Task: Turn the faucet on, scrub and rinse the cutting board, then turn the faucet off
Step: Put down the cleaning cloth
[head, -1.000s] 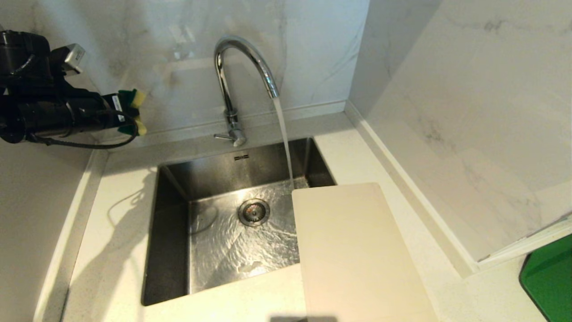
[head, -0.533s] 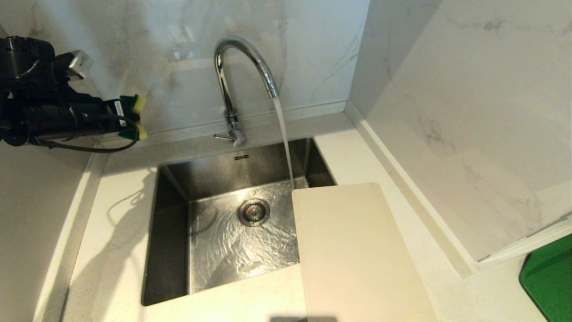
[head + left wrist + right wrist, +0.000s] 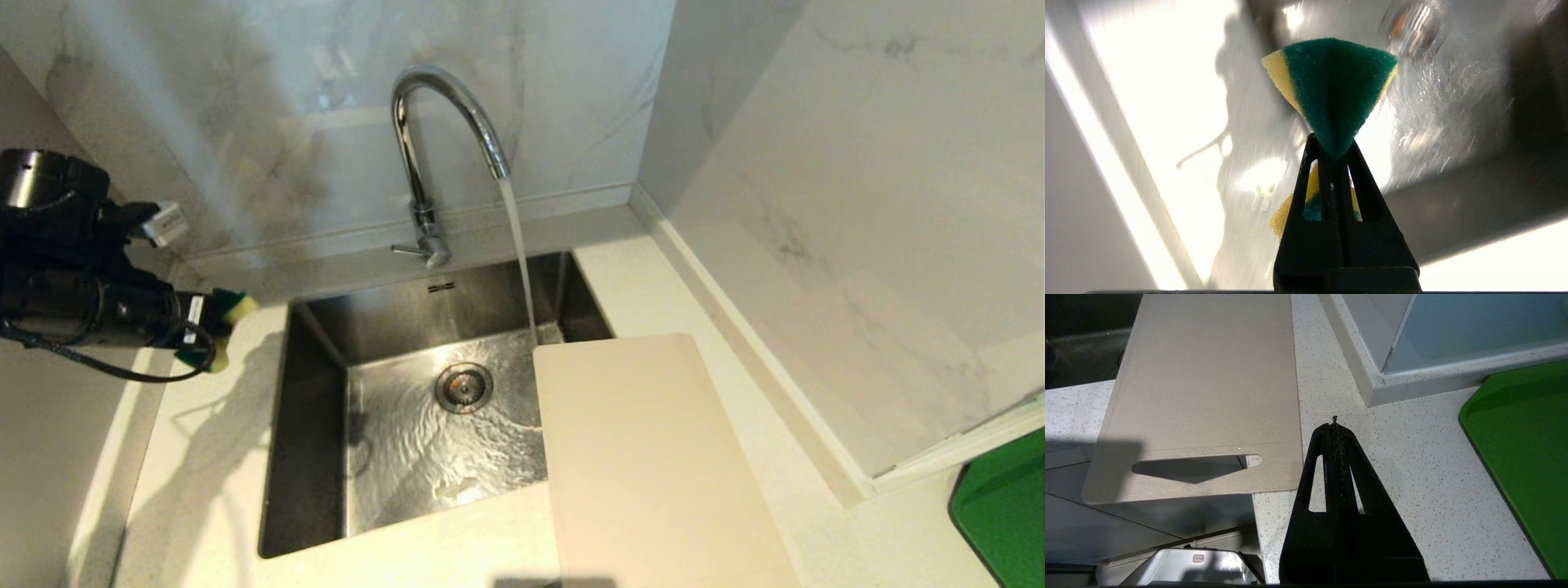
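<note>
2 grippers show: the left gripper pinches 1 green-and-yellow sponge beside the sink's left rim, and the right gripper is clenched empty over the counter. 1 board, cream, plain, round-cornered, lies on the counter overlapping the sink's right edge. 1 chrome faucet pours water just past the board's far end.

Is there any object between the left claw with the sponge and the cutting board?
No object shows between them: only the open sink separates the left claw, shut on the sponge, from the cutting board.
</note>
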You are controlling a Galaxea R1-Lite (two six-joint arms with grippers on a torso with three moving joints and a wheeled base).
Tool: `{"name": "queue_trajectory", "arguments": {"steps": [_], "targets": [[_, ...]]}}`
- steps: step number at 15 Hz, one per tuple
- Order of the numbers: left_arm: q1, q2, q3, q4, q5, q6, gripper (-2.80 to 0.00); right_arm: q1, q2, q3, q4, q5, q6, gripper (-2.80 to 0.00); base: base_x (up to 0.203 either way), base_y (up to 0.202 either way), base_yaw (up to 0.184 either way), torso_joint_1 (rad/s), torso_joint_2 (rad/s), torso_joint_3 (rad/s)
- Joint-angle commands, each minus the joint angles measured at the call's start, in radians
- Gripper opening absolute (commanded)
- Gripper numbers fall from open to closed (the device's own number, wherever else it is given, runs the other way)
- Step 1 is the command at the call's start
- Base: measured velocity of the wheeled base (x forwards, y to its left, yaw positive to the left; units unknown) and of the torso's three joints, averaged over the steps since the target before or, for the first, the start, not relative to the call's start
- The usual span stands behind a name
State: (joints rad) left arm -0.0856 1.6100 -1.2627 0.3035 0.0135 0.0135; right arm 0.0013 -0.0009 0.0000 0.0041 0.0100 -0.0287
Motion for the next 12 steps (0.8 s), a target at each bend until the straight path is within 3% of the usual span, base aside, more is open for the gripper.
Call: {"name": "queue_trajectory", "arguments": {"steps": [1, 4, 7, 9, 12], "targets": [[0.028, -0.044, 0.140, 0.007, 0.001, 0.008, -2.80, 0.001, 0.001, 0.001, 0.000, 0.002, -0.002, -2.80, 0.000, 0.000, 0.000, 0.000, 0.00, 0.000], [0.065, -0.054, 0.293, 0.001, 0.000, 0.003, -2.80, 0.001, 0.001, 0.002, 0.000, 0.002, -0.002, -2.80, 0.000, 0.000, 0.000, 0.000, 0.00, 0.000], [0.118, 0.009, 0.391, -0.138, -0.008, 0.001, -2.80, 0.002, 0.001, 0.001, 0.000, 0.002, -0.001, -2.80, 0.000, 0.000, 0.000, 0.000, 0.00, 0.000], [0.135, 0.053, 0.427, -0.225, -0.011, -0.003, -2.80, 0.002, 0.001, 0.001, -0.001, 0.001, -0.002, -2.80, 0.000, 0.000, 0.000, 0.000, 0.00, 0.000], [0.144, 0.112, 0.424, -0.243, -0.007, -0.039, -2.80, 0.002, 0.001, 0.000, 0.003, 0.002, -0.002, -2.80, 0.000, 0.000, 0.000, 0.000, 0.00, 0.000]]}}
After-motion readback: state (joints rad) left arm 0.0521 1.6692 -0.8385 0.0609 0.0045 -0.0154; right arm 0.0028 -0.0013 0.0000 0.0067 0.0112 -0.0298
